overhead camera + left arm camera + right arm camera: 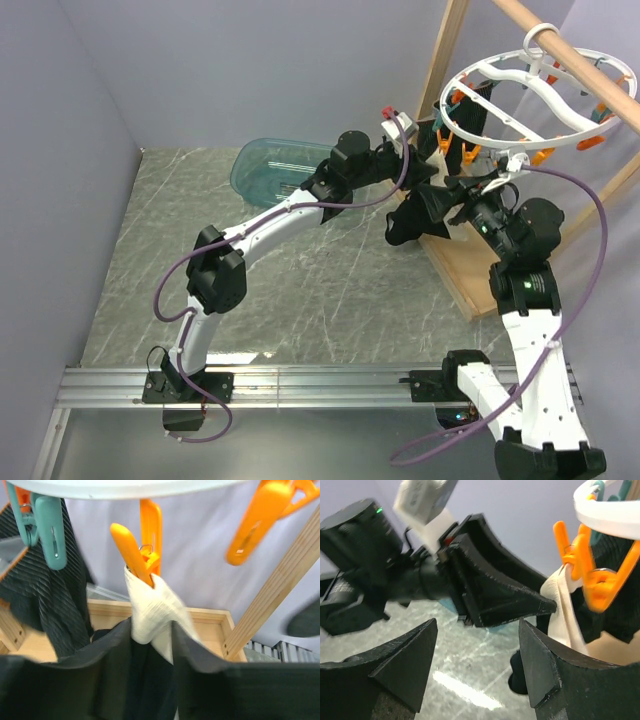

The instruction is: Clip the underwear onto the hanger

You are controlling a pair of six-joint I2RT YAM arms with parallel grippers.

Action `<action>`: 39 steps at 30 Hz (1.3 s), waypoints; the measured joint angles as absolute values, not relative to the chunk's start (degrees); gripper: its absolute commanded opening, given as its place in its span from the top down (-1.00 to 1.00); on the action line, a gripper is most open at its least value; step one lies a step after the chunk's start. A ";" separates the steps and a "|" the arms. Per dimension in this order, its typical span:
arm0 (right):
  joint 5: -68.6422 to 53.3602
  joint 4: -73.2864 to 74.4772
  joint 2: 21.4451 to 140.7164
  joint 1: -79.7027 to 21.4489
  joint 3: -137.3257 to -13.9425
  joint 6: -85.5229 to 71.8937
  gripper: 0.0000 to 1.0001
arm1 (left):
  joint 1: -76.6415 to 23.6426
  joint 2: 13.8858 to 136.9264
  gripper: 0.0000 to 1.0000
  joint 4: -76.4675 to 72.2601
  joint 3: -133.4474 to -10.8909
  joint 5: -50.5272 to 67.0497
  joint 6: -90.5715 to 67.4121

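The underwear (404,226) hangs below the white ring hanger (520,95), black with a cream waistband (150,607). In the left wrist view an orange clip (136,555) bites the top of the waistband. My left gripper (151,630) is opening at the waistband just under that clip; it shows in the top view (425,178) too. My right gripper (477,650) is open and empty, just right of the left fingers (505,597) and close to the cream band (561,610) and the orange clip (582,560). In the top view the right gripper (455,195) sits under the ring.
A black ribbed garment (47,600) hangs from a teal clip (47,530) on the same hanger. The hanger's hook sits on the wooden pole (575,58) of a rack with a wooden base frame (455,270). A teal basin (272,170) stands at the back.
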State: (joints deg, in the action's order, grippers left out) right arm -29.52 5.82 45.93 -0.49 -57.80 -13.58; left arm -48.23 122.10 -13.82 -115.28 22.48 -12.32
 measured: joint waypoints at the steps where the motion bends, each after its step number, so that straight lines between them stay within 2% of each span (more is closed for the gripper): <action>1: -29.58 7.27 45.23 -0.49 -58.17 -12.93 -0.46 | -48.10 122.10 0.09 -13.91 -115.13 22.39 -12.73; 11: -29.02 18.83 35.00 -0.49 -58.96 -7.64 -0.44 | -46.89 120.86 -0.28 -14.00 -109.21 22.17 -13.41; 17: -26.02 25.54 31.22 -0.49 -58.94 -7.44 -0.42 | -46.78 116.86 -0.39 -14.04 -102.65 22.24 -13.91; 28: -19.31 34.17 31.05 3.90 -59.27 -8.86 -0.37 | -47.37 105.82 -0.41 -18.65 -90.72 23.94 -16.84; 39: -34.44 39.35 40.73 24.27 -62.89 -11.00 -0.32 | -54.04 102.80 -0.35 -25.74 -86.06 19.27 -13.69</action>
